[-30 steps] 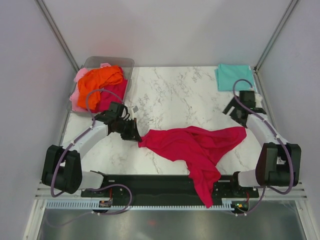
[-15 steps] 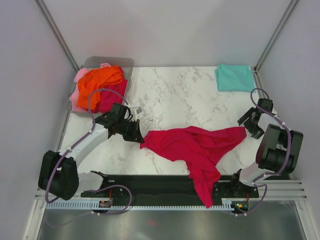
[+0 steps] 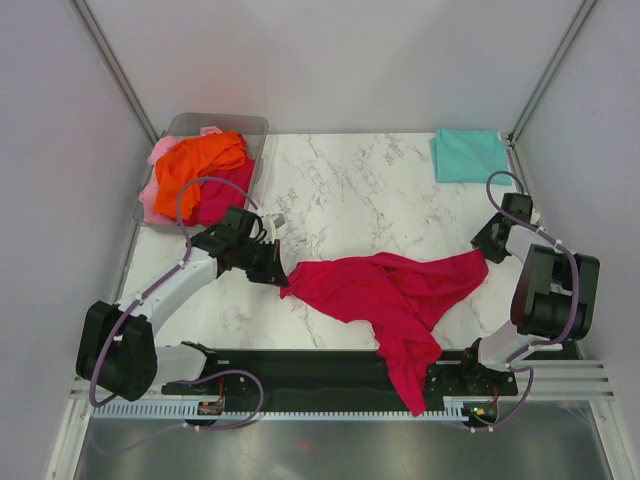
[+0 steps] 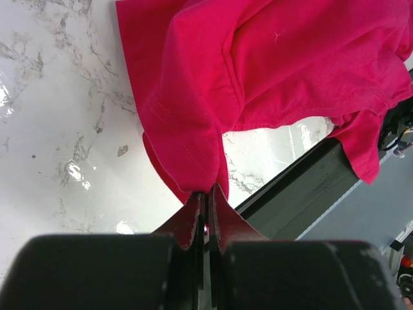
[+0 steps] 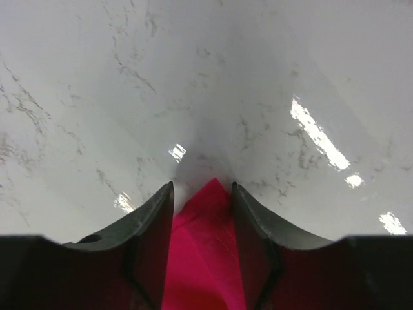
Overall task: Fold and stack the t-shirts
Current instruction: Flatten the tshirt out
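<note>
A crimson-magenta t-shirt (image 3: 390, 290) lies crumpled across the near middle of the marble table, one part hanging over the front edge. My left gripper (image 3: 275, 275) is shut on its left end; in the left wrist view the cloth (image 4: 258, 64) bunches out of the closed left gripper (image 4: 208, 190). My right gripper (image 3: 487, 248) sits at the shirt's right corner. In the right wrist view that corner (image 5: 203, 245) lies between the right gripper (image 5: 202, 186), whose jaws stand apart with a gap beside the cloth. A teal t-shirt (image 3: 468, 155) lies folded square at the back right.
A clear bin (image 3: 215, 122) at the back left holds an orange t-shirt (image 3: 200, 160), a pale pink one (image 3: 160, 152) and another magenta cloth (image 3: 225, 190). The black base rail (image 3: 300, 365) runs along the front edge. Grey walls close in both sides.
The right arm swung from near the teal shirt down to the crimson shirt's right corner, and its jaws have narrowed around it. The left gripper shifted slightly, still holding the cloth.
</note>
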